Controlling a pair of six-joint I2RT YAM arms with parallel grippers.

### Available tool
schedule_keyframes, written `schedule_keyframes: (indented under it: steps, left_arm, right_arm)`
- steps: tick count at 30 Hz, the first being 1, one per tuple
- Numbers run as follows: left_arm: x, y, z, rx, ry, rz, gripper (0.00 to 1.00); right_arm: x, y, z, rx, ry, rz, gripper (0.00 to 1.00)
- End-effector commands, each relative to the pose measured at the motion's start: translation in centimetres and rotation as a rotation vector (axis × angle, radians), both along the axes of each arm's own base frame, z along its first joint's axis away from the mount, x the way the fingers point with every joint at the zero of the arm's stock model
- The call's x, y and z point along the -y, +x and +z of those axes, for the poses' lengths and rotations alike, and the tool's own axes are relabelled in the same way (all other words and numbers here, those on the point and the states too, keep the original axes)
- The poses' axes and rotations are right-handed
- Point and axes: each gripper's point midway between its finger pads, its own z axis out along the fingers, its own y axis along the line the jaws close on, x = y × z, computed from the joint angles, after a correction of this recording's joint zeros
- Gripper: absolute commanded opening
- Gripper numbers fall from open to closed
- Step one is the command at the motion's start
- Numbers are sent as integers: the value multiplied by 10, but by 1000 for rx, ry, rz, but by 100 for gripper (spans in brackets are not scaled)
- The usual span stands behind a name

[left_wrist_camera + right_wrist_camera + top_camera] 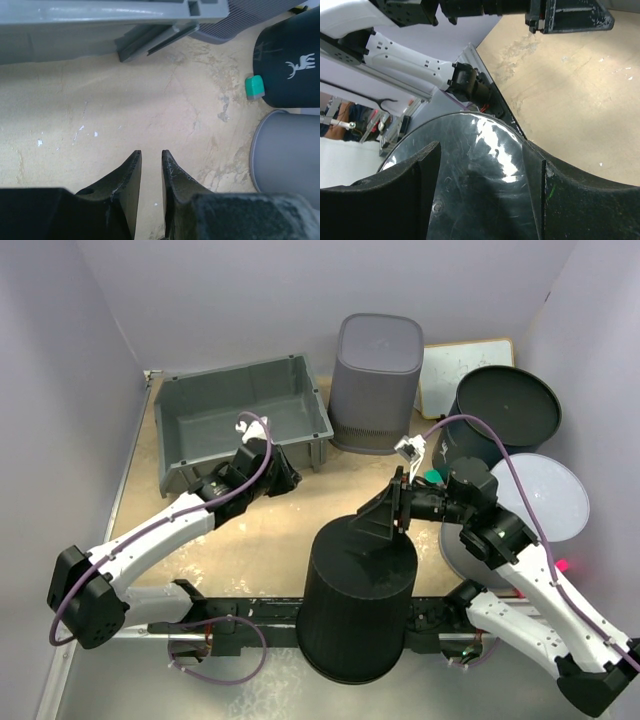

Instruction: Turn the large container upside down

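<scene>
The left claw [151, 152] hangs low over bare bench [270, 540], nearly clenched with only a thin slit between its fingers and nothing in them. The grey tray [240, 405] lies just beyond its tips, and it takes no part in the work. To its right, and just under the right claw [398, 508], stands the large container [358, 610], a black tapered bin at the near edge of the bench between the two arm bases. A closed, glossy face is uppermost and no open mouth shows, so it reads as already inverted and resting on its rim. The right claw is over the bin, its fingers [420, 170] part shut at the far side of that upturned base. The shiny surface fills the gap between them in the wrist view, though whether either finger touches it I cannot tell. By my judgement the flip itself is done and the step to come is letting go. The next move calls for opening the right claw and lifting it straight up and back, keeping the fingers wide so they do not catch the base edge and tip or drag the bin.
</scene>
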Motion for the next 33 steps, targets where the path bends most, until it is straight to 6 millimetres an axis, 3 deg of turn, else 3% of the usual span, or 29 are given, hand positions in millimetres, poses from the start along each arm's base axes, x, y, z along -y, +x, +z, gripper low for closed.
schedule_keyframes:
  steps: [1,9,14,18,24,33]
  left_arm:
    - [5,10,49,107,-49,-5,19]
    - [9,1,88,155,-42,-105,19]
    - [1,-6,98,170,7,-132,19]
    - [-6,-6,101,180,38,-121,19]
    - [-7,-6,97,173,54,-127,19]
    - [-15,-7,99,183,80,-111,19]
  right_arm:
    - [8,-15,-21,-61,-97,51,70]
    - [10,-23,-26,-59,-133,106,70]
    - [13,-21,-28,-56,-166,93,70]
    - [29,0,-50,-82,-303,-61,70]
    - [43,10,-68,-114,-385,-175,70]
    - [57,16,-67,-119,-395,-287,70]
